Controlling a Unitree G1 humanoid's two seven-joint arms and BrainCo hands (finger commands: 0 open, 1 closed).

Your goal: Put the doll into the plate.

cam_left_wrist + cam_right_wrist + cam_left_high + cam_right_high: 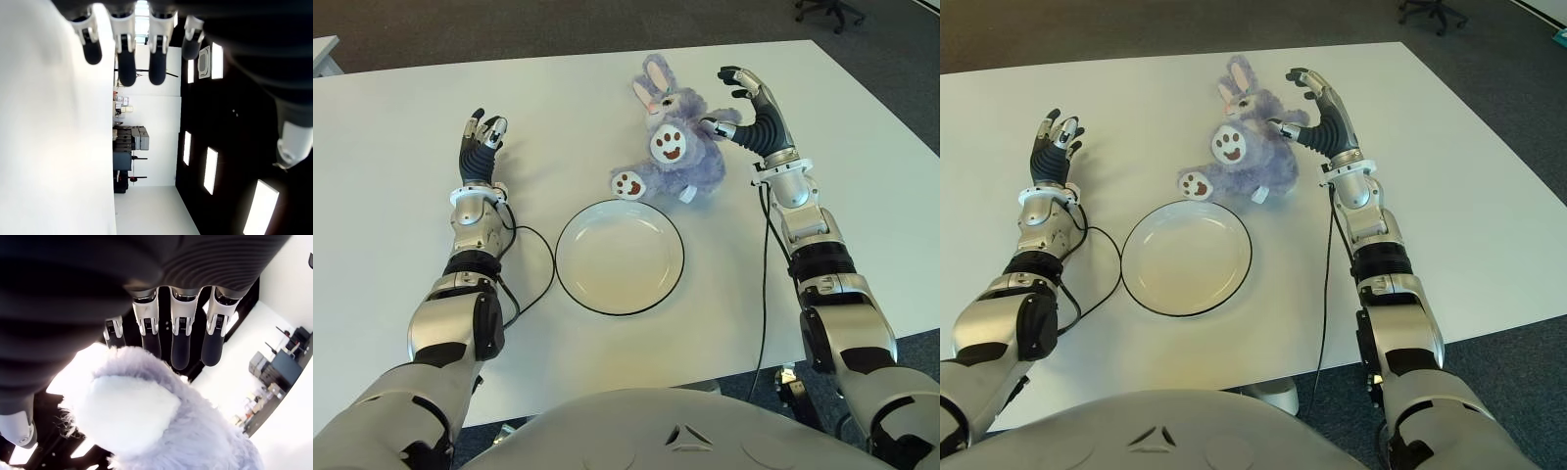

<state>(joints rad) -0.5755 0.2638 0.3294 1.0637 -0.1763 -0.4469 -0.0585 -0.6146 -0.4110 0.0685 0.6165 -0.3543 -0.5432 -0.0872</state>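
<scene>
Plate (620,257) empty; right hand (741,103) open beside doll (672,147)

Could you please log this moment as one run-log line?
phase: reach | right hand: open beside doll, no grasp | left hand: open, idle, left of plate | plate: empty

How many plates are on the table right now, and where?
1. The plate sits on the white table between the two arms, just nearer the robot than the doll. Nothing in these views suggests another is hidden.
</scene>
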